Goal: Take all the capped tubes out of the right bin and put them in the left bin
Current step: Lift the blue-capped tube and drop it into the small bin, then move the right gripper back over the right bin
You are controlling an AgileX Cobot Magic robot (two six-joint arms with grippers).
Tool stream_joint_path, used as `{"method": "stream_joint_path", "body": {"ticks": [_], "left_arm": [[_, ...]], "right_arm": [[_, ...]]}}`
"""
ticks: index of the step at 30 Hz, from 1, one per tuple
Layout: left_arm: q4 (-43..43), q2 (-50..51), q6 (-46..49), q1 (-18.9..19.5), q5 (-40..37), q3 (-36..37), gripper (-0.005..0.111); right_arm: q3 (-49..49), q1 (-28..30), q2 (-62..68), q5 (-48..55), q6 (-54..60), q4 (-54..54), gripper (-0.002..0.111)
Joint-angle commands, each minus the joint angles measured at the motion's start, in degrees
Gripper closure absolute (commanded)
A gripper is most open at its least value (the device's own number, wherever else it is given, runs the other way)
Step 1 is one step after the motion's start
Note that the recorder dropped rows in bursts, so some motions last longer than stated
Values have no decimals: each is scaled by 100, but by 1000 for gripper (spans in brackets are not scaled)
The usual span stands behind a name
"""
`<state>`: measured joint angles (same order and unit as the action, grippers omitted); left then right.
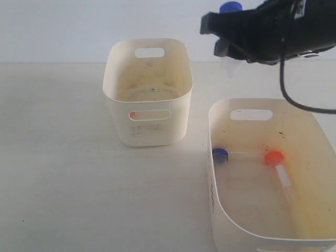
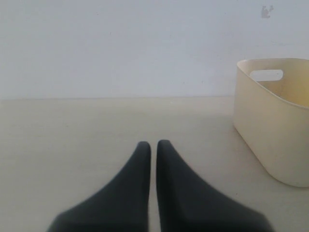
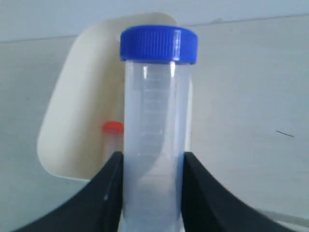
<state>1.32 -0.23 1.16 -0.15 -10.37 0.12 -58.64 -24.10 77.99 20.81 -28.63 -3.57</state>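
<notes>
Blue-capped tube (image 3: pixel 155 145) clamped at mid-body in the right gripper (image 1: pixel 223 38), high above the worktop (image 1: pixel 63 173). Blue cap (image 3: pixel 159 43) out beyond the fingertips, clear pointed end out the other side of the jaws. Black fingers (image 3: pixel 104 193) pressed against both sides of the clear barrel.

Left bin (image 1: pixel 148 94) lower than the right gripper and off to its side, not touching. One orange-red cap (image 3: pixel 113 127) visible inside it, also showing through the near handle slot in the exterior view.

Right bin (image 1: pixel 294 126) below the right gripper, toward the camera, with two more capped tubes on its floor. Second blue-capped tube (image 1: pixel 220 154) with its cap against the bin's wall. Orange-red-capped tube (image 1: pixel 281 173) beside it, the two caps apart.

Left gripper (image 2: pixel 150 145) well above bare worktop, well away from the right gripper, jaws closed to a sliver, nothing between them. Cream bin (image 2: pixel 270 130) ahead of the left gripper and to one side, apart from it; which of the two bins, not clear.
</notes>
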Motion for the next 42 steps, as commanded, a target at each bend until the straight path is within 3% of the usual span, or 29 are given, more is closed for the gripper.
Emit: {"method": "stream_joint_path", "body": {"ticks": [1, 6, 11, 13, 17, 20, 27, 30, 34, 39, 42], "left_arm": [[19, 23, -24, -41, 38, -12, 103], [19, 23, -24, -41, 38, -12, 103], [19, 23, -24, -41, 38, -12, 103], [19, 23, -24, -41, 38, -12, 103], [19, 23, -24, -41, 38, -12, 103], [19, 23, -24, -41, 38, -12, 103], [19, 23, -24, -41, 38, -12, 103], [19, 23, -24, -41, 38, -12, 103], [19, 23, -24, -41, 38, -12, 103], [19, 23, -24, -41, 38, -12, 103], [19, 23, -24, -41, 38, -12, 103]], "right_arm": [[-499, -276, 678, -343, 774, 817, 108], [-1093, -736, 1533, -664, 846, 817, 108], [-1532, -790, 2325, -496, 762, 857, 104], [-1630, -790, 2501, -375, 762, 857, 93], [-1690, -790, 2662, -525, 762, 930, 55], [-1690, -790, 2674, -661, 762, 930, 45], [-1690, -790, 2651, -498, 762, 930, 45], [-1690, -778, 2494, -247, 772, 800, 51], [-1690, -778, 2023, 167, 772, 263, 72], [-1690, -613, 1343, 913, 745, -232, 108], [-1660, -325, 1030, 1526, 492, -419, 108]]}}
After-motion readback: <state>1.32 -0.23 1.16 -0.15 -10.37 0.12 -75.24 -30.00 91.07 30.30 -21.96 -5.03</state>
